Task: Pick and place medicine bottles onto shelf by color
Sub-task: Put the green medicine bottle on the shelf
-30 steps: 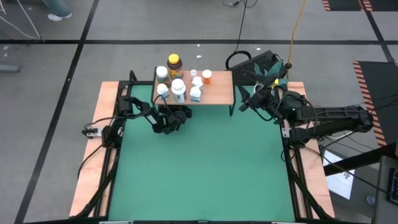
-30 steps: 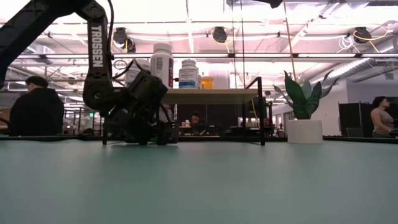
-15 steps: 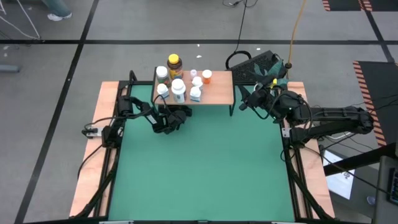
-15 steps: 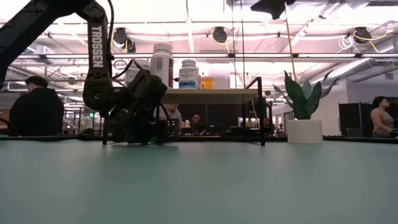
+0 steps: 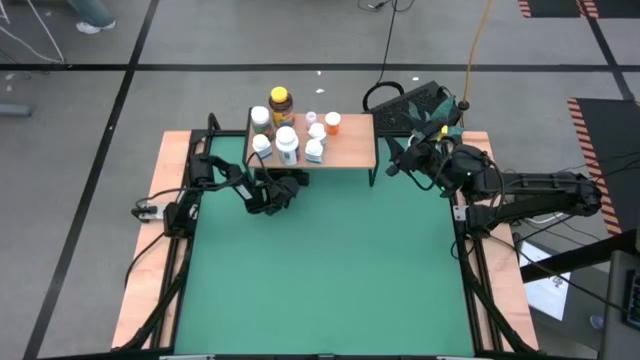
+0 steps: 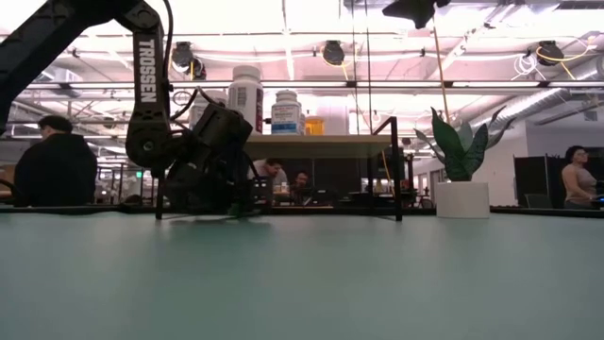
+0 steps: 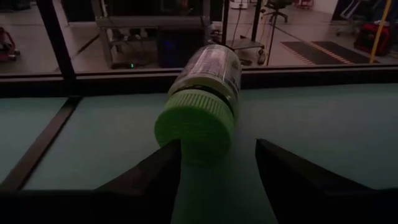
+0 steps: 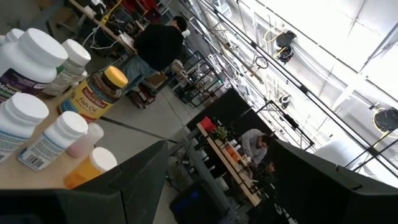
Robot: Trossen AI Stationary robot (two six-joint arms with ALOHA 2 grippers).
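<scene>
High view: left gripper (image 5: 283, 190) low at the shelf's (image 5: 350, 150) front-left corner, barely shifted vs a sec ago; right gripper (image 5: 398, 160) parked by shelf's right end.

Low: left wrist tipped a bit more.

Left wrist: green-lidded bottle (image 7: 202, 106) lying on its side under shelf, jaws narrowing round lid, not clamped.

Right wrist: jaws wide, empty; bottles (image 8: 37, 118) on shelf.

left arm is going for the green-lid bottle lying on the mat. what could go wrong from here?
1. The green-lidded bottle lies on its side, lid toward the left end effector, whose fingers flank only the lid: it may roll or slip out.
2. The shelf is already crowded with bottles; placing another could topple one.
</scene>
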